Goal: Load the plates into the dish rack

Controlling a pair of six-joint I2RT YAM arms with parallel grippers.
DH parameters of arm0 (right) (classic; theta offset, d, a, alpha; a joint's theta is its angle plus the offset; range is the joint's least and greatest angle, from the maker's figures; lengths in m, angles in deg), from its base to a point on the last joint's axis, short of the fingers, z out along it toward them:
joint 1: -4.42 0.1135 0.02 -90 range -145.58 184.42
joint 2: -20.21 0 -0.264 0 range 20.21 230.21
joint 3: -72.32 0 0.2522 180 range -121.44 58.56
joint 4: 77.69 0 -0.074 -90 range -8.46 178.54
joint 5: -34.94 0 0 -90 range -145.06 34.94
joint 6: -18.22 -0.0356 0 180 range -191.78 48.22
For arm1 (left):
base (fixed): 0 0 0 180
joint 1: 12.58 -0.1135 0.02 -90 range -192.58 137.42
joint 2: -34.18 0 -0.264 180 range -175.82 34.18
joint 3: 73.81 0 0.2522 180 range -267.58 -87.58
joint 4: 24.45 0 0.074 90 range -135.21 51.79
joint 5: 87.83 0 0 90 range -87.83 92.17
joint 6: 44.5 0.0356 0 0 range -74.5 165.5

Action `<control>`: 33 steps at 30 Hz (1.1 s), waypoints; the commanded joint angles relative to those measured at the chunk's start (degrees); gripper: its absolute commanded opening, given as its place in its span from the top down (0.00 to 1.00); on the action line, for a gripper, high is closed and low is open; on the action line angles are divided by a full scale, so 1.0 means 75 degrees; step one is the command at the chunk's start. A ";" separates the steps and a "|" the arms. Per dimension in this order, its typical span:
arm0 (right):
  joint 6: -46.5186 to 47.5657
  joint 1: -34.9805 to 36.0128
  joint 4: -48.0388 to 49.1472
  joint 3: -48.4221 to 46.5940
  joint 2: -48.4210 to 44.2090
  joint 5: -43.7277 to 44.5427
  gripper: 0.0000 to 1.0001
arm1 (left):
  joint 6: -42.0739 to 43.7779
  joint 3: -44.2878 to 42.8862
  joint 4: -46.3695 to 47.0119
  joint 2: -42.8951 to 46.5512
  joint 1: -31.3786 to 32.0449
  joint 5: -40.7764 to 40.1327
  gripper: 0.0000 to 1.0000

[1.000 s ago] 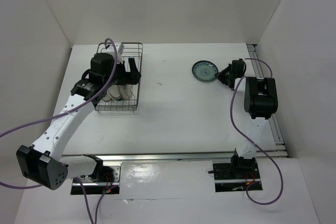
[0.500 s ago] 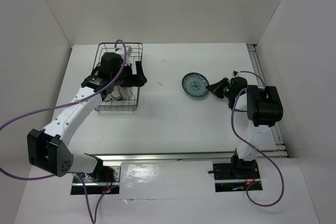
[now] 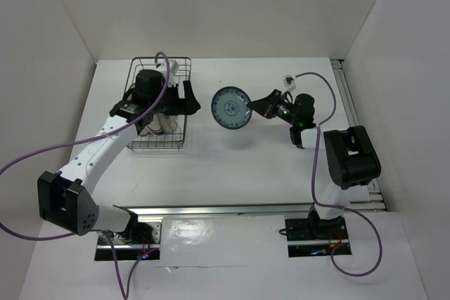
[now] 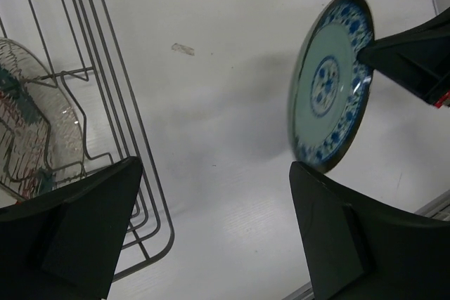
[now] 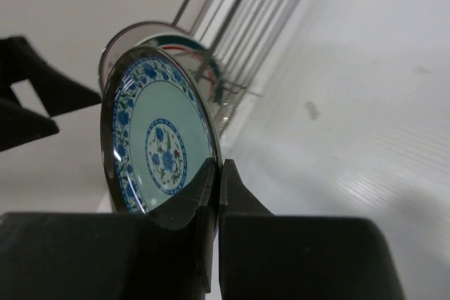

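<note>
The right fingers point(image 5: 184, 205) are pinched shut on the rim of the plate point(image 5: 163, 147), holding it face up in the air above the bench point(image 3: 246, 166), its free rim toward the left fingers point(image 4: 77, 233). Those are spread wide and empty just outside the rack point(image 4: 133, 145), with other plates point(image 4: 24, 117) standing inside. This looks like a handover. Next, the left fingers would need to close on the plate's free rim before the right ones let go. The right arm reaches left across the bench, and the left arm stretches forward over the rack.
</note>
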 commanded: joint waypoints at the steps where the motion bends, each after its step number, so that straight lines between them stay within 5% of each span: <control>1: 0.0736 0.0691 -0.0198 -0.0536 -0.0573 0.0335 1.00 | -0.0209 -0.0036 0.0505 -0.0024 0.0018 0.0379 0.00; 8: 0.1124 0.1501 -0.0728 -0.0877 -0.0667 0.0853 1.00 | -0.0209 0.0034 0.0506 0.0058 0.0018 0.0567 0.00; 14: 0.0901 0.1595 -0.0388 -0.0807 -0.0819 0.0853 1.00 | -0.0209 0.0034 0.0506 -0.0013 0.0018 0.0719 0.19; 26: 0.0163 0.1665 0.0139 -0.0736 -0.1171 0.0443 1.00 | -0.0139 0.0034 0.0506 -0.0083 0.0018 0.0824 0.21; 30: 0.0000 0.1829 0.0291 -0.0655 -0.1171 0.0372 1.00 | -0.0139 0.0034 0.0646 -0.0083 0.0018 0.0977 0.33; 33: -0.0107 0.1981 0.0456 -0.0654 -0.1102 0.0372 1.00 | -0.0058 0.0034 0.0647 -0.0083 0.0018 0.1222 0.53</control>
